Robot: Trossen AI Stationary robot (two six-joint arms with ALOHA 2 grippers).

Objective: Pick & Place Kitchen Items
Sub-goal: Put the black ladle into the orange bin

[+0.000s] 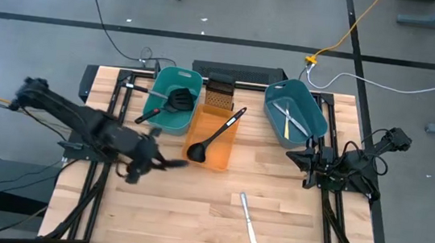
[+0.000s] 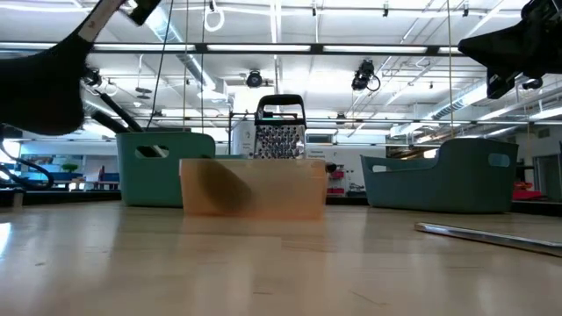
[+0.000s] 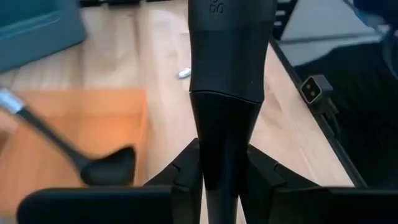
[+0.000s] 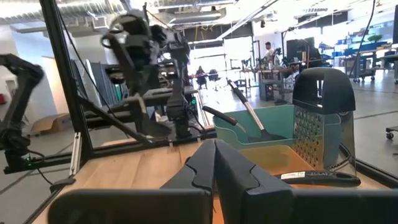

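We see an orange tub [image 1: 213,145] mid-table, a teal tub [image 1: 166,88] touching its far-left side, another teal tub [image 1: 308,107] to the right, and a grater [image 1: 219,94] standing behind the orange one.

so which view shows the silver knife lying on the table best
The high view: the silver knife lies in full on bare wood, in front of the orange tub, apart from everything. The low view catches it only edge-on as a thin strip at the right. The left wrist view may show one end; the right wrist view misses it.
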